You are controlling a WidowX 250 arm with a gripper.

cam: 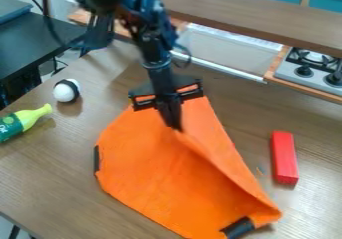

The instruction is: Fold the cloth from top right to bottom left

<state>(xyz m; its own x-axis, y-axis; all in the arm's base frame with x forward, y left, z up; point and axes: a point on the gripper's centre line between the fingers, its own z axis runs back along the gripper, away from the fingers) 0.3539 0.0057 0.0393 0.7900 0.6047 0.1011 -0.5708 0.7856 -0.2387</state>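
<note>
Cloth point(147, 168): lying orange on the desk point(53, 168) beneath the fingers point(172, 117), being pinched between them at one end of a raised fold, and spreading mostly in front of them.

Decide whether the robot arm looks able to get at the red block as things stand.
Probably not: the gripper seems to be pinching the orange cloth and would need to release it first. Otherwise the way looks free, with nothing on the red block.
</note>
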